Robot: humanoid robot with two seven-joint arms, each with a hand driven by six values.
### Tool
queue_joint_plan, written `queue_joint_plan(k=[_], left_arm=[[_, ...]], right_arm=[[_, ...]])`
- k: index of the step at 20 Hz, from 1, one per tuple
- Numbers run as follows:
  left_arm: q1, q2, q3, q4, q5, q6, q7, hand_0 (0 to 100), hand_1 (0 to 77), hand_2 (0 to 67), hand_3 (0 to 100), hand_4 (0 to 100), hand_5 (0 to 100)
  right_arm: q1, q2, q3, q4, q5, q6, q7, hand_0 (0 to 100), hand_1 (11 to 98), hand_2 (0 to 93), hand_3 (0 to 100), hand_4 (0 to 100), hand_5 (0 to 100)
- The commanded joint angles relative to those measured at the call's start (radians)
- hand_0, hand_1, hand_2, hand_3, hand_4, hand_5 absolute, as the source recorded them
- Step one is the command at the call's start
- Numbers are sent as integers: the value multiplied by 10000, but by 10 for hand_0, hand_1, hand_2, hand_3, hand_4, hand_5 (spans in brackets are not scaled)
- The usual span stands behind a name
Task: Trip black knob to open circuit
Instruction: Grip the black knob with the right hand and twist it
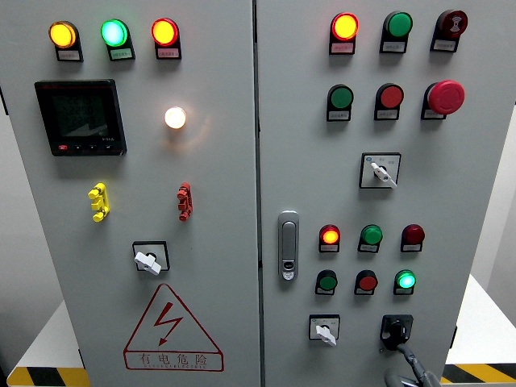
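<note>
The black knob (pixel 395 330) sits on a black square plate at the lower right of the grey cabinet's right door. It is a dark rotary knob whose handle points down and left. Only a small grey part of my right hand (pixel 411 372) shows, at the bottom edge just below and right of the knob. Its upper tip reaches close under the knob's plate; I cannot tell whether it touches. The left hand does not show.
A white selector switch (pixel 324 330) sits left of the knob, and lit red and green lamps (pixel 370 235) are above it. The door latch (pixel 288 245) is by the centre seam. A red mushroom button (pixel 446 97) is at the upper right. The left door carries a meter (pixel 80 117).
</note>
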Motion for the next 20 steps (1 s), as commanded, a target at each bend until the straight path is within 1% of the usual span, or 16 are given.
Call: queue_joint_plan(k=[1,11,12,13,14,15,17,20], left_arm=[[0,-1,0,0,0,0,0,0,34,128,214,67,16],[0,-1,0,0,0,0,0,0,33,128,214,67,16],[0,-1,0,0,0,0,0,0,33,128,214,67,16],[0,-1,0,0,0,0,0,0,35,128,214,67,16],[0,-1,0,0,0,0,0,0,35,128,214,67,16],[0,-1,0,0,0,0,0,0,35,128,214,67,16],[0,-1,0,0,0,0,0,0,34,128,214,67,16],[0,-1,0,0,0,0,0,0,34,128,214,67,16]], right_arm=[[-1,0,-70,61,0,2,-58,856,438,61,899,944,1000],[-1,0,-25,77,0,-14,-74,862,432,61,901,946,1000],[-1,15,-25,77,0,-14,-74,862,432,61,901,946,1000],[-16,0,-25,77,0,-14,-74,862,432,61,901,946,1000],[-31,15,-10,77,0,-14,-74,863,431,61,901,946,1000],[-31,15,6,77,0,-14,-74,863,431,61,902,946,1000],[-31,46,21,61,0,-14,-74,863,431,61,902,946,1000],[-31,61,21,46,16,-14,-74,864,430,61,902,946,1000]])
